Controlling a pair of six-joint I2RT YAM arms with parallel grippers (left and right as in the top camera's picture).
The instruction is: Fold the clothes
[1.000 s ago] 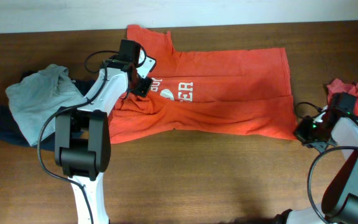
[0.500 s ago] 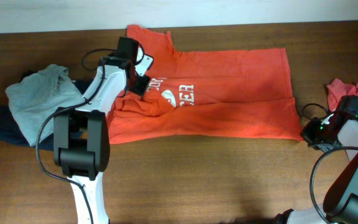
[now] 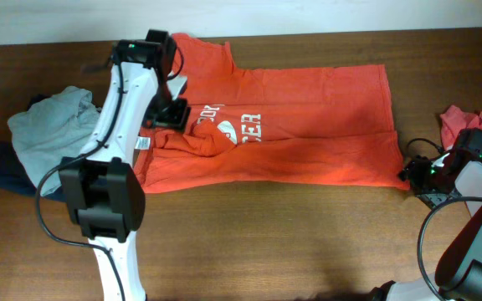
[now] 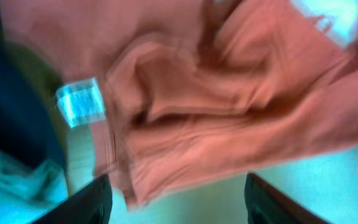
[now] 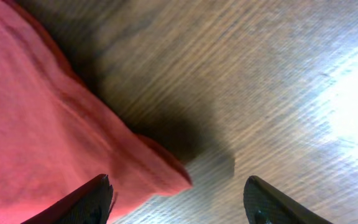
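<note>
Orange-red T-shirt (image 3: 308, 138) lies spread across the table (image 3: 266, 242); both grippers are off it with jaws apart.

The shirt's white lettering (image 3: 239, 124) sits just to the right of the left gripper (image 3: 172, 110), which hangs over the bunched sleeve end. The overhead view hides its jaws, but the blurred left wrist view shows both fingers (image 4: 89, 200) wide apart with nothing between them, and rumpled cloth and a white label (image 4: 79, 102) below. The right gripper (image 3: 410, 171) is at the shirt's lower right corner. Only its wrist view shows its fingers spread and empty, the hem corner lying on the wood under the gap. The overhead view shows the rest: a pale grey garment (image 3: 53, 130) on top of a navy garment (image 3: 7, 174) to the left of the left arm, and another red garment (image 3: 467, 124) beyond the right gripper.
</note>
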